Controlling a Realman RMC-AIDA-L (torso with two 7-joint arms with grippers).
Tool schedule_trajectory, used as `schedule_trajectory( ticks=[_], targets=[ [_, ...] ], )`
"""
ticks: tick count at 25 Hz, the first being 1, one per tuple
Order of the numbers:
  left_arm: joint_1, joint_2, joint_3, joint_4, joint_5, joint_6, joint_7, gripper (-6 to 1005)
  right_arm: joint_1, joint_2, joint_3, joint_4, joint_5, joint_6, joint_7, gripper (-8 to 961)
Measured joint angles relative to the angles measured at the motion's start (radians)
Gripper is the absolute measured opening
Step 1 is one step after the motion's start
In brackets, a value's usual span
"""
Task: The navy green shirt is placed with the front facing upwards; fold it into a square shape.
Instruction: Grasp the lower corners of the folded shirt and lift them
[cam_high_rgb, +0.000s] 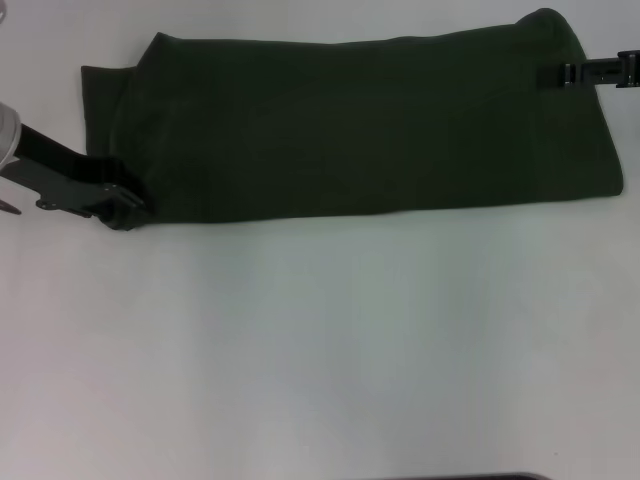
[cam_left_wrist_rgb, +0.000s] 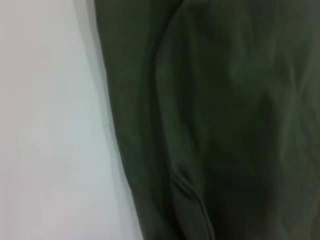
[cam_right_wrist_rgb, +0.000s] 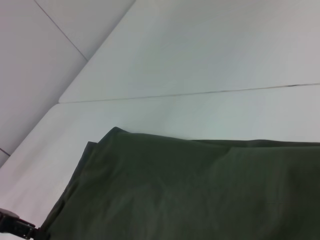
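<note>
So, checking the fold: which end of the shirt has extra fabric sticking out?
The navy green shirt end by the left gripper: a flap protrudes there; the right gripper end doesn't.

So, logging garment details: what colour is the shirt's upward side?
Plain dark olive green, no lettering showing on the navy green shirt; clearest in the head view.
</note>
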Motion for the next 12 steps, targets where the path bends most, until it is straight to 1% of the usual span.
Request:
schedule_trajectory(
  ticks=[5,11,12],
  targets=[
    [-0.005,0.000,0.004,-0.001,0.002,0.005,-0.001,469,0.001,0.000,0.000,0.000,0.001,-0.002,0.001,927],
    [-0.005,0.006,0.001,-0.002,0.002,0.014,-0.001,230,-0.003,-0.003,0.000,0.000,0.001,-0.005,0.003,926],
    [-0.005,0.006,0.002,-0.002,0.000,0.014,0.000,167,-0.004,-0.004,0.000,0.000,0.001,-0.006,0.006,926]
  ],
)
